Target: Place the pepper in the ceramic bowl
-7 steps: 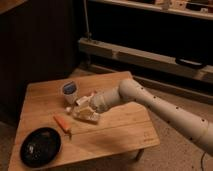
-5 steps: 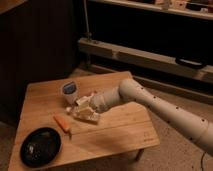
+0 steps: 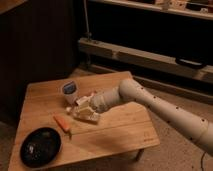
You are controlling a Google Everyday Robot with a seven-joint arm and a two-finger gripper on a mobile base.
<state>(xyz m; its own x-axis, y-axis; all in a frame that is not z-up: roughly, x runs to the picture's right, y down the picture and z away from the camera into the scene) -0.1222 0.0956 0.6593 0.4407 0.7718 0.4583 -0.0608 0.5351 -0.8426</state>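
Wooden table (image 3: pixel 122 127), seen at an angle. White arm (image 3: pixel 165 107) reaches in over the right edge toward the table's middle. No visible change over the last fraction of a second: arm in the same pose, and nothing on the table has shifted. So no task progress in this stretch; reads as a pause or a very slow approach.

Ceramic bowl (image 3: pixel 53 138): black, shallow, sits in the front left corner. A few pale specks show inside; can't tell what they are. No pepper in it.

Gripper (image 3: pixel 81 107) is at the centre of the table, left of midline, well above the surface, right against a white boxy object (image 3: pixel 90 116). Can't separate the two cleanly, and the gripper is shut, but can't tell whether it is pinching anything. Not on the pepper either way.

White cup with blue top (image 3: pixel 69 90): upright, toward the back edge in the left half, just behind the gripper.

Pepper (image 3: pixel 62 122): orange-red, lying flat on the wood between the gripper and the bowl, nearer the front edge than the back, tapering toward the back left. Apart from the bowl and just beside the gripper's left side; no contact visible.

Judgement: pick not yet made. Gripper needs to shift slightly toward the front left corner, get down on the pepper, lift it and carry it the short way to the bowl. Risk: the boxy object gets nudged or grabbed instead, since it is so close.
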